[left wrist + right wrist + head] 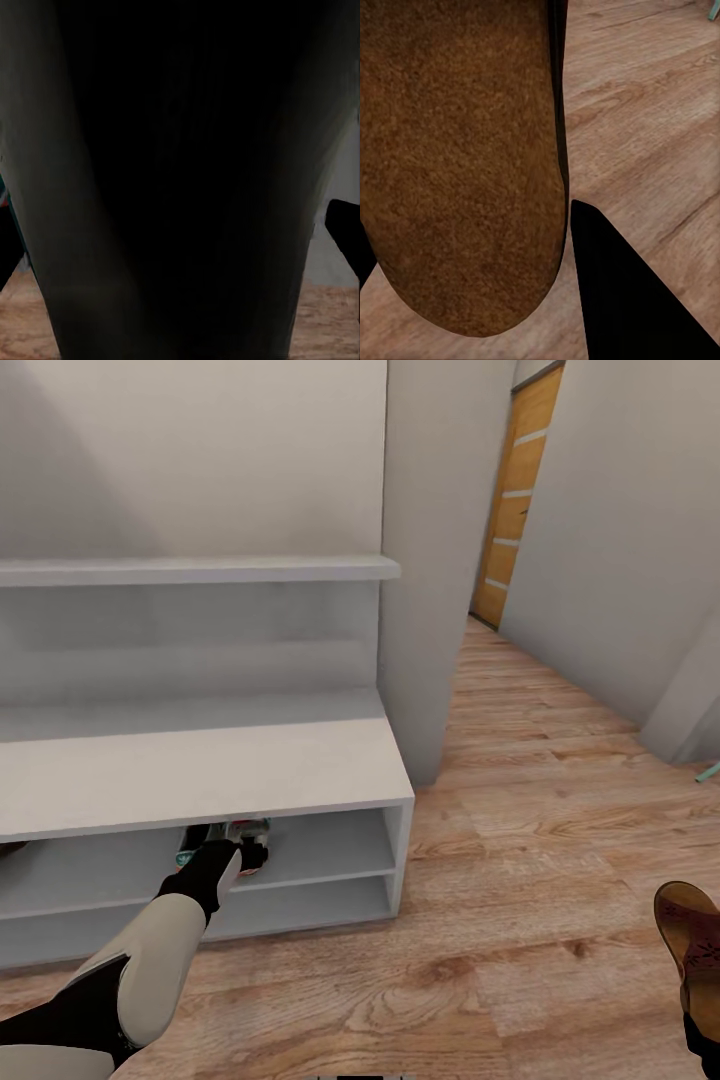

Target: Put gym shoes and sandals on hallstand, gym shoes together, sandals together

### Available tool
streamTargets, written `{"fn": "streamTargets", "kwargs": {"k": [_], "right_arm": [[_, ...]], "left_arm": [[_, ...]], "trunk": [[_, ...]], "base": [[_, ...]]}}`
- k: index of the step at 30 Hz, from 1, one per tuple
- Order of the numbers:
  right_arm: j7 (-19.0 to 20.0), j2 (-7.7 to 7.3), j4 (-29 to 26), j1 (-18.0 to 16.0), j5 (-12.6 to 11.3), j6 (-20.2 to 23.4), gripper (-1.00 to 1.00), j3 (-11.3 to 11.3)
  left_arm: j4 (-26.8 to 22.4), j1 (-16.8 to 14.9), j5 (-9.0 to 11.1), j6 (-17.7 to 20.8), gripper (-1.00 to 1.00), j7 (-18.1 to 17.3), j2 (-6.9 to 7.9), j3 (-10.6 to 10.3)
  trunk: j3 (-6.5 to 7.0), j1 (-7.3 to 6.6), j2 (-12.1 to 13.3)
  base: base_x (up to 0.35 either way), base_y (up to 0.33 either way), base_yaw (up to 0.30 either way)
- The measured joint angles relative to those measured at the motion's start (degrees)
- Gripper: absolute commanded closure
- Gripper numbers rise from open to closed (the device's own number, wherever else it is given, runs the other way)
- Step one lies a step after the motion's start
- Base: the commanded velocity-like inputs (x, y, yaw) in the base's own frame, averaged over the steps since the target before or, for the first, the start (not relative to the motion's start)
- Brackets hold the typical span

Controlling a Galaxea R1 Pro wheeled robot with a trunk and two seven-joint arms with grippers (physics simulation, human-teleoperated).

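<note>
Pale grey-white hallstand (300, 770): cream-white green-striped gym shoe (248, 838) on upper low shelf.
Left gripper (222, 857): reaching at that shoe; grasp unclear.
Right gripper (472, 255): clamped around brown sandal (692, 940).

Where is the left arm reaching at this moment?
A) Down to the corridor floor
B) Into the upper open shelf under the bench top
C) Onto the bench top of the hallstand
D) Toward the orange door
B: the left gripper is inside the hallstand's upper open shelf, at a gym shoe there.

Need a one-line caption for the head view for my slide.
Left gripper reaching into the hallstand's upper open shelf beside a gym shoe; a sandal at right.
</note>
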Motion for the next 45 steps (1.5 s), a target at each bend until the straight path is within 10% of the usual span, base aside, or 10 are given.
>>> {"fn": "streamTargets", "kwargs": {"k": [33,45], "right_arm": [[0.00,0.00,0.12,0.00,0.03,0.00,1.00,-0.06],[0.03,0.00,0.29,0.00,0.04,-0.01,1.00,-0.07]], "left_arm": [[-0.12,0.05,0.06,-0.23,-1.00,-0.05,0.01,0.00],[-0.24,8.37,0.29,-15.44,-1.00,-3.66,-0.05,-0.30]], "trunk": [[0.00,0.04,0.00],[-0.01,0.01,0.00]], "base": [[-0.190,0.007,0.000],[-0.252,0.059,0.000]]}}
